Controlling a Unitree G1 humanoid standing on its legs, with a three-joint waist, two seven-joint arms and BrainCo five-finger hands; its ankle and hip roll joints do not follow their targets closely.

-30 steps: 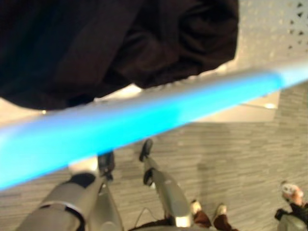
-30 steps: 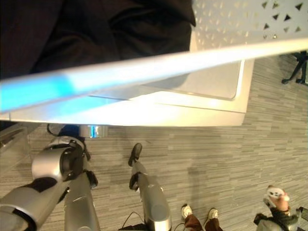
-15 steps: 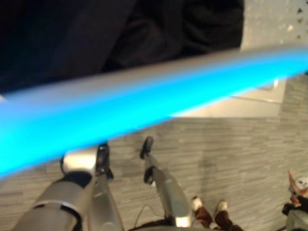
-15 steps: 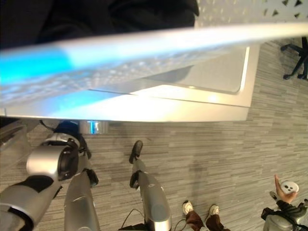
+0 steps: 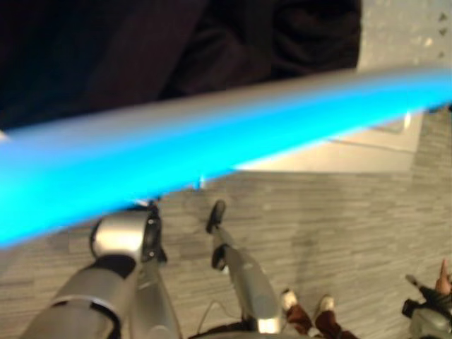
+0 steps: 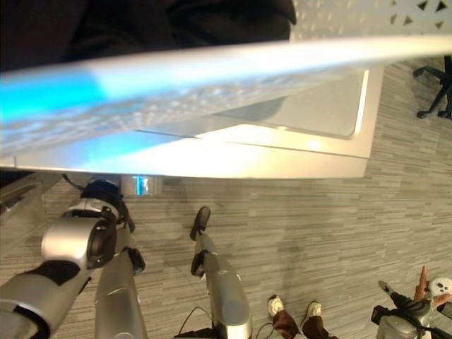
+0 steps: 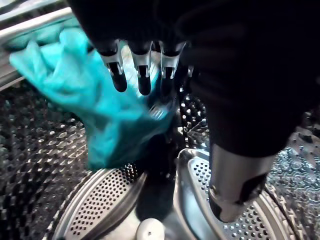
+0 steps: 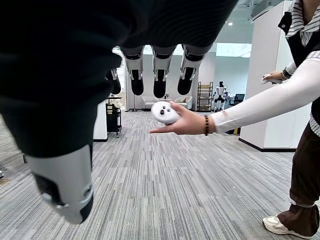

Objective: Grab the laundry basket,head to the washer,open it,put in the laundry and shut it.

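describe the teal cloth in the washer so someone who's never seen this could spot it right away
Look inside the washer drum, the shiny metal wall full of small holes. Just past the left hand's straight, dark-tipped fingers lies the teal cloth, crumpled against the drum. It is the one bright turquoise, soft thing among grey metal.

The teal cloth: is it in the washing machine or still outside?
Inside. In the left wrist view the teal cloth lies against the perforated steel drum, just past the left hand's straight fingers.
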